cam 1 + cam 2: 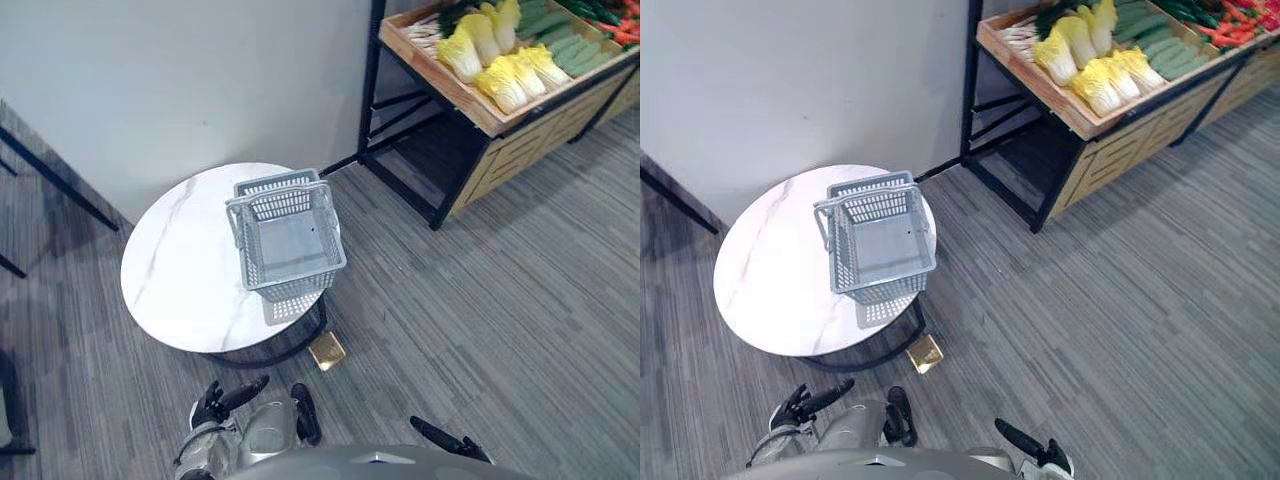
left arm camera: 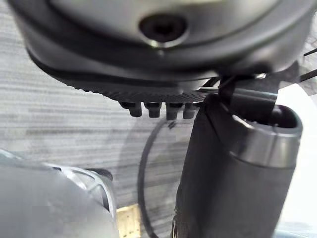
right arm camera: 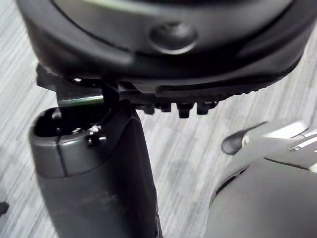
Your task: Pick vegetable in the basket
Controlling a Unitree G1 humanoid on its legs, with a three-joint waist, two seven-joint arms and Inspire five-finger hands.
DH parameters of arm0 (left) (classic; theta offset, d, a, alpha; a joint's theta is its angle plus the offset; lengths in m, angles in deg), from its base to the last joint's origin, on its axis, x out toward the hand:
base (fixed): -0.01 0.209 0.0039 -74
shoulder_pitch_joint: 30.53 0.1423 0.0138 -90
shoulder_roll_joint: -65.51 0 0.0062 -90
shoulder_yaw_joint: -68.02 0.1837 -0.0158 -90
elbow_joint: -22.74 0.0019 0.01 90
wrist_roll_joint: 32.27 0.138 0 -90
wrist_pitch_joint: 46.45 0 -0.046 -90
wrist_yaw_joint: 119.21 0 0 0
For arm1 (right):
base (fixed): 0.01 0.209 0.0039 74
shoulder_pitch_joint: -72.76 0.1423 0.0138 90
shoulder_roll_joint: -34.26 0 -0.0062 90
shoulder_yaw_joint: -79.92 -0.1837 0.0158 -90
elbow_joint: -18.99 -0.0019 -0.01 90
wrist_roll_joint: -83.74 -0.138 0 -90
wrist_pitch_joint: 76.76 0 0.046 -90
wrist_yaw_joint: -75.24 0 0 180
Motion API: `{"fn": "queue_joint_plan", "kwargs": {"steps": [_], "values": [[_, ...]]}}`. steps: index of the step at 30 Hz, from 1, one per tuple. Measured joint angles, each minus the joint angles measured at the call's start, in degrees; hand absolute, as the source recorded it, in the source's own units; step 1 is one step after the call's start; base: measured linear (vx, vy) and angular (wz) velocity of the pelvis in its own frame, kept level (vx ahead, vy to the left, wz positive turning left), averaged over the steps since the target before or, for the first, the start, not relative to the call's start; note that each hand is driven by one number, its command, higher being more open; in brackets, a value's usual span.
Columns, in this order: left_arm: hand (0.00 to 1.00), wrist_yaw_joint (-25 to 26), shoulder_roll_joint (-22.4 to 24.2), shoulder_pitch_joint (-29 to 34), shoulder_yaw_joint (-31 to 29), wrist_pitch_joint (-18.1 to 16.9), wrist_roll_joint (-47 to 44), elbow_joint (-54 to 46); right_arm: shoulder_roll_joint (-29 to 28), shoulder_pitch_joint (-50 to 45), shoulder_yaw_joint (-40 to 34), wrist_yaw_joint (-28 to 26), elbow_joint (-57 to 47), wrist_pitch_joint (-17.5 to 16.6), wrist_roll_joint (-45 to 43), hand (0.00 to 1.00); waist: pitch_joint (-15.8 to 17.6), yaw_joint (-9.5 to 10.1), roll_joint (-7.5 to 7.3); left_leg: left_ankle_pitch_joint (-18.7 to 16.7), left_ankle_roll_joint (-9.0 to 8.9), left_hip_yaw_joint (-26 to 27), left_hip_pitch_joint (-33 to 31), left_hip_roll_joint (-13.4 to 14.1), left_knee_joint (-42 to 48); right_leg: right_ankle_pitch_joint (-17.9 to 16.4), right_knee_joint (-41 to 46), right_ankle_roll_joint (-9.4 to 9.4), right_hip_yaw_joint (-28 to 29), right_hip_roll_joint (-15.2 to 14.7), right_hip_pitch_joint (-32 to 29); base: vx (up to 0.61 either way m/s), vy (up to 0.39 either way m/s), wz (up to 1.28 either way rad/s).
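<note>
An empty grey plastic basket [image 1: 290, 245] stands on a round white marble table [image 1: 180, 270], on the side nearer the shelf, with its handles raised. Yellow-green cabbages [image 1: 510, 75] lie in a wooden shelf crate [image 1: 470, 100] at the upper right, beside green cucumbers [image 1: 565, 45] and red-orange carrots [image 1: 625, 30]. My left hand [image 1: 225, 397] hangs low by the table's near edge, fingers straight and holding nothing. My right hand [image 1: 445, 440] hangs low on the other side, also open and empty. Both hands are far from the basket and the vegetables.
The shelf rests on a black metal frame [image 1: 372, 90] against the grey wall. A small yellowish block [image 1: 327, 350] lies on the striped carpet under the table's edge. Black slanted legs [image 1: 50, 175] stand at the far left. Open carpet stretches between table and shelf.
</note>
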Motion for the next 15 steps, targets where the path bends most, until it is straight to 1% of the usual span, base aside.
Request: {"fn": "queue_joint_plan", "kwargs": {"steps": [2, 3, 4, 5, 6, 7, 8, 9, 10, 11, 12, 13, 14, 15], "values": [[1.0, 0.0, 0.0, 0.0, 0.4, 0.0, 0.1, 0.1, 0.0, -0.2, -0.3, 0.0, 0.0, 0.1, 0.0, 1.0, -0.1, -0.08, -0.07, -0.1, -0.32, 1.0, 1.1, -0.4, -2.2, -0.3, 3.9, -0.59, 0.9, -0.1, -2.1, 0.01, 0.042, -0.43], [1.0, 0.0, -0.1, 0.0, 1.4, 0.0, 0.2, 0.1, -0.2, -0.5, -0.2, 0.0, -0.1, 0.1, 0.0, 1.0, -0.2, -0.44, -0.03, 0.0, -0.49, 0.8, 2.1, -1.2, -4.7, -0.4, 10.0, -0.76, 1.7, -0.1, -5.4, 0.0, 0.06, -0.23], [1.0, 0.0, -0.2, 0.0, 2.0, 0.0, 0.3, 0.2, -0.1, -0.7, -0.2, 0.0, -0.2, 0.1, 0.0, 1.0, -0.2, -0.67, 0.02, 0.1, -0.74, 0.5, 2.9, -1.3, -6.1, -0.4, 14.7, -0.82, 1.9, -0.1, -7.6, 0.02, 0.1, 0.0], [1.0, -0.1, -1.1, 0.1, 4.0, 0.0, 0.3, 0.2, -0.2, -1.0, -0.6, 0.0, -0.3, 0.0, -0.3, 1.0, -0.2, -1.37, -0.43, 0.9, -1.44, -0.5, 4.9, -2.4, -9.3, 0.8, 24.8, -0.42, 2.8, -0.4, -12.1, 0.06, 0.097, 0.24], [1.0, -0.1, -2.4, 0.1, 6.4, 0.1, 0.5, 0.3, -1.5, -1.2, -0.9, 0.1, -1.1, -0.3, -0.6, 1.0, -0.1, -2.22, -1.16, 1.3, -1.81, -2.0, 7.8, -3.5, -12.0, 4.1, 33.6, 1.42, 4.3, -0.9, -15.7, 0.09, 0.09, 0.32], [1.0, -0.1, -2.8, 0.0, 7.0, 0.1, 0.7, 0.5, -1.9, -1.3, -0.9, 0.2, -1.4, -0.3, -0.7, 1.0, 0.1, -2.57, -1.51, 1.4, -1.83, -2.7, 9.0, -3.8, -12.8, 5.7, 38.1, 1.24, 5.1, -0.9, -17.4, 0.1, 0.061, 0.37], [1.0, 0.0, -3.6, -0.1, 7.4, 0.2, 1.1, 1.1, -2.7, -1.8, -0.8, 0.3, -2.1, -0.6, -1.0, 1.0, 0.0, -2.83, -2.16, 1.5, -1.79, -3.5, 10.3, -3.9, -12.9, 2.8, 43.1, 0.45, 6.2, -1.0, -20.1, 0.08, 0.006, 0.4], [1.0, 0.0, -3.8, -0.1, 7.6, 0.3, 1.7, 1.2, -3.4, -2.3, -0.9, 0.2, -2.8, -0.5, -2.4, 1.0, -0.4, -2.72, -2.82, 1.5, -1.8, -4.8, 11.3, -3.8, -12.9, -0.5, 43.2, 0.54, 6.2, -1.0, -21.4, 0.07, -0.011, 0.44], [1.0, 0.0, -3.8, -0.2, 7.6, 0.2, 2.3, 1.2, -3.5, -2.6, -0.9, 0.2, -2.9, -0.5, -3.4, 1.0, -0.4, -2.69, -2.83, 1.5, -1.8, -5.4, 11.8, -3.7, -12.9, -1.7, 42.1, 0.33, 6.3, -1.0, -22.0, 0.1, -0.054, 0.58], [1.0, 0.0, -3.3, -0.2, 7.7, 0.0, 2.5, 1.2, -3.6, -3.1, -0.9, 0.2, -3.0, -0.6, -5.5, 1.0, -0.5, -2.75, -2.5, 1.5, -1.79, -6.7, 11.7, -3.3, -12.9, -3.1, 37.9, -0.2, 6.9, -0.7, -23.3, 0.12, -0.082, 0.69], [1.0, 0.0, -2.3, -0.3, 6.2, 0.0, 2.4, 1.1, -3.4, -3.4, -1.4, 0.2, -3.5, -0.4, -7.0, 1.0, -0.6, -2.79, -1.8, 1.5, -1.78, -8.1, 11.4, -2.6, -12.9, -3.1, 31.4, -0.22, 9.6, 0.6, -24.2, 0.13, -0.097, 0.69], [1.0, 0.0, -1.7, -0.3, 5.0, 0.0, 2.5, 1.0, -3.5, -3.6, -2.0, 0.2, -3.5, -0.2, -7.2, 1.0, -0.7, -2.78, -1.42, 1.5, -1.78, -8.6, 11.2, -2.0, -12.9, -2.9, 28.3, 0.01, 11.4, 1.5, -24.6, 0.16, -0.161, 0.67], [1.0, 0.2, -0.6, -0.1, 2.1, 0.1, 2.5, 1.0, -3.5, -4.3, -2.7, 0.4, -3.5, 0.0, -7.3, 1.0, -1.0, -2.83, -0.84, 1.5, -1.81, -9.6, 10.8, -1.2, -12.8, -2.4, 22.4, 0.79, 15.1, 3.5, -24.9, 0.18, -0.206, 0.6], [1.0, 0.3, 0.3, 0.1, -0.8, 0.1, 2.5, 0.8, -3.6, -5.1, -3.0, 0.5, -3.6, 0.0, -7.4, 1.0, -1.1, -2.73, -0.71, 1.3, -2.14, -10.1, 10.7, -0.3, -12.5, -1.9, 17.9, 1.13, 17.7, 4.5, -24.9, 0.16, -0.181, 0.57]]}}
